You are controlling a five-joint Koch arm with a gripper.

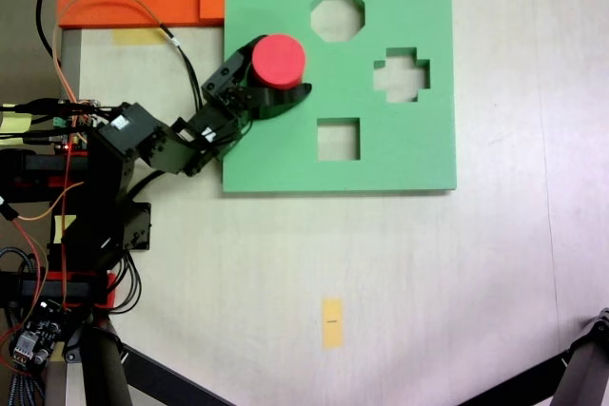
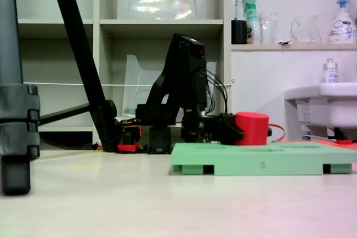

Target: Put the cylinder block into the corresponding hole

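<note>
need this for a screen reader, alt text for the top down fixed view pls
A black gripper holds a red cylinder block over the left part of a square green foam board, which has octagonal, cross-shaped and square cut-outs. The arm reaches in from the left of the view.

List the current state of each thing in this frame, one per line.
cylinder block: upright, held in the claw, low over the green foam board, not yet sunk flush.
claw: shut on the cylinder block.
green foam board: flat on the table.
octagonal cut-out: empty.
cross-shaped cut-out: empty.
square cut-out: empty.
</note>
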